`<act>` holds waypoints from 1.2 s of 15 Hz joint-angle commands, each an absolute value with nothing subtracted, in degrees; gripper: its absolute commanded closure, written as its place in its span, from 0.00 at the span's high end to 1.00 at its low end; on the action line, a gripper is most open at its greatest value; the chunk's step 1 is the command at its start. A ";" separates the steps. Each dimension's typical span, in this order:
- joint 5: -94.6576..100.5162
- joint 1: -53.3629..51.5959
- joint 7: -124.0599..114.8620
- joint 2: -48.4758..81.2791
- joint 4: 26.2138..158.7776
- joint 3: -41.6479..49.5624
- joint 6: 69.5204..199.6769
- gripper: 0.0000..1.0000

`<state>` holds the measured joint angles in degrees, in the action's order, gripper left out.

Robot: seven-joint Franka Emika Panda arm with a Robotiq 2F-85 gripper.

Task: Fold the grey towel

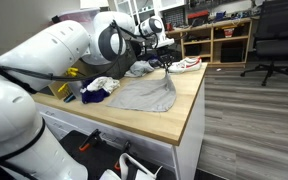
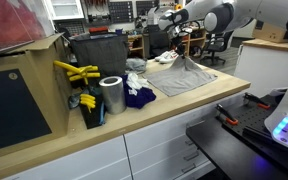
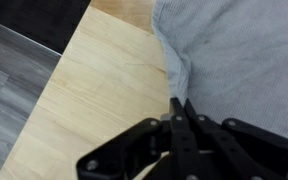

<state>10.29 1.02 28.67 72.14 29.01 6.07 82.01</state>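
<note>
On the wooden worktop (image 1: pixel 179 118), a white and blue cloth bundle (image 1: pixel 100 87) lies just beside the grey towel (image 1: pixel 144 95). A darker grey garment (image 1: pixel 139 68) sits behind the towel, and yellow items (image 1: pixel 72 72) lie further along. In an exterior view a shiny metal cylinder (image 2: pixel 111 95) stands upright near a black bin (image 2: pixel 99 55). An office chair (image 1: pixel 269 40) and a wooden shelf unit (image 1: pixel 219 40) stand well apart from the worktop. The white arm (image 1: pixel 54 50) reaches across the worktop, wrist pointing down. The gripper (image 1: pixel 168 62) is clenched on the towel's edge, which rises in a peak while the rest lies flat. In the wrist view the fingertips (image 3: pixel 176 118) press together on the fabric.
</note>
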 commanded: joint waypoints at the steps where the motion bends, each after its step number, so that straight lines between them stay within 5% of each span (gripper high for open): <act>1: 11.53 -1.16 27.61 70.22 31.04 6.73 80.31 0.01; 18: 11.84 -3.54 20.57 70.14 33.71 6.74 81.73 0.01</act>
